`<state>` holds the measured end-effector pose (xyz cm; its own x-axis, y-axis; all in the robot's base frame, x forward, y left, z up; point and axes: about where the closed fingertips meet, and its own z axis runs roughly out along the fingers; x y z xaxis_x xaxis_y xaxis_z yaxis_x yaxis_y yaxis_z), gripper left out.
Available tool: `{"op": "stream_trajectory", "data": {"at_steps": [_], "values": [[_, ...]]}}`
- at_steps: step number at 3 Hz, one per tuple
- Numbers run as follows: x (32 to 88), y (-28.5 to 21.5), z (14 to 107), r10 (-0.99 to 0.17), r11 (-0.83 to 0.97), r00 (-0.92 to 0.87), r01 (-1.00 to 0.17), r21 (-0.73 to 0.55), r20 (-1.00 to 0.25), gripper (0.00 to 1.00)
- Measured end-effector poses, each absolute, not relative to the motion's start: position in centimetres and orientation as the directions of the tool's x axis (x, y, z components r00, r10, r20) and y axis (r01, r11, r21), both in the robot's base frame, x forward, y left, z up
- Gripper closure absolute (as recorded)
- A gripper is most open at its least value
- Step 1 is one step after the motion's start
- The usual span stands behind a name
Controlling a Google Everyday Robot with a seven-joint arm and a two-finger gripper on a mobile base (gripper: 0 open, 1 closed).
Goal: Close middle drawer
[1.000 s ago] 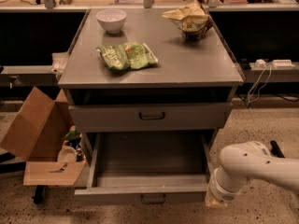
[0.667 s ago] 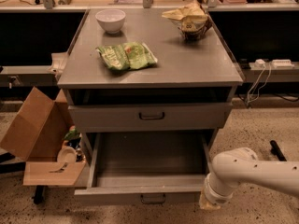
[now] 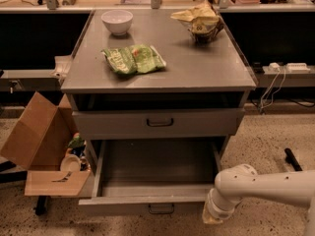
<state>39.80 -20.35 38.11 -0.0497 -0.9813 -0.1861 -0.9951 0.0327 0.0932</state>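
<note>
Worktop: bowl (image 3: 117,21) near the rear-left corner; chip bag (image 3: 134,59) in front of it, left of centre; crumpled bag (image 3: 199,18) near the rear-right corner. Below the front edge sits the top drawer (image 3: 158,123); under it the middle drawer (image 3: 156,168) stands pulled out forward. Gripper (image 3: 212,216) low, just beside that drawer's front-right corner. Cardboard box (image 3: 37,146) on the floor, left of the cabinet.

The wide, shallow grey metal middle drawer (image 3: 157,168) is pulled far out of the cabinet, directly below the taller-fronted drawer. It sits level, and its interior floor and both side walls are exposed. The short front panel faces the camera and carries a small dark loop handle (image 3: 161,209) at its centre. The gripper (image 3: 212,218) is positioned at the right end of this front panel; contact cannot be determined.
</note>
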Motion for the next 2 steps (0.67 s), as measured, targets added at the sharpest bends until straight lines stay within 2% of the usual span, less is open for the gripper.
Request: {"op": "stream_trajectory", "data": {"at_steps": [1, 2], "values": [[39.73, -20.34, 38.13, -0.981, 0.033, -0.05, -0.995, 0.093, -0.186, 0.83], [39.73, -20.34, 38.13, -0.981, 0.033, -0.05, -0.995, 0.093, -0.186, 0.6]]}}
